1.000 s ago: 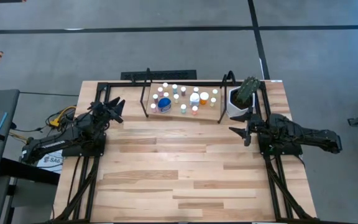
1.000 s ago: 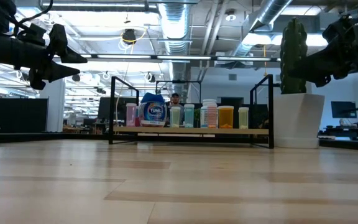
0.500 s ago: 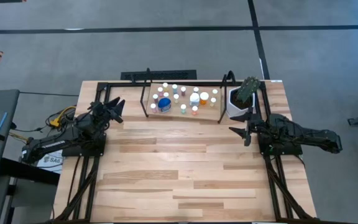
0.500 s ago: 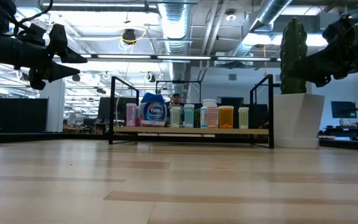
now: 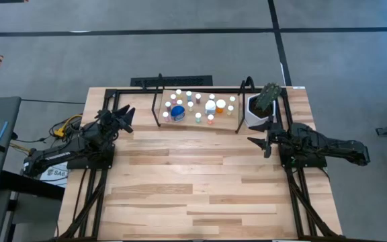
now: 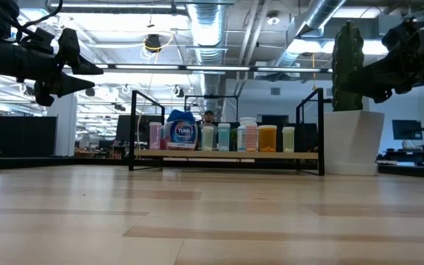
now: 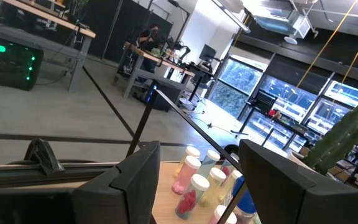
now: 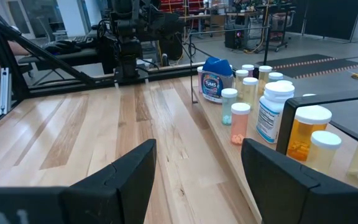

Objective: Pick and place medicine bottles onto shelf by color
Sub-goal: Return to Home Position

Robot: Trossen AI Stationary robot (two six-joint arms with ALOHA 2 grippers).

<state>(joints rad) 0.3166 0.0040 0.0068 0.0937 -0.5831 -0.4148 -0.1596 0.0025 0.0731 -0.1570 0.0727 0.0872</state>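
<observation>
The medicine bottles (image 5: 210, 105) stand on the shelf (image 5: 224, 121) at the far edge of the table (image 5: 193, 181), the big blue bottle (image 5: 177, 112) toward its left end. The left gripper (image 5: 129, 118) and right gripper (image 5: 261, 137) hang partly open, empty, at the 2 sides

Bright, even overhead light covers the desk (image 5: 200, 181) in the high view, leaving only faint shadows. In the low view the ceiling strip lights (image 6: 197, 68) shine toward the camera, so the left arm (image 6: 28, 59) and right arm (image 6: 411, 55) show as dark silhouettes, while the medicine bottles (image 6: 219, 138) are lit well enough to show colour. The windows (image 7: 328, 102) in the left wrist view seem overexposed.
</observation>
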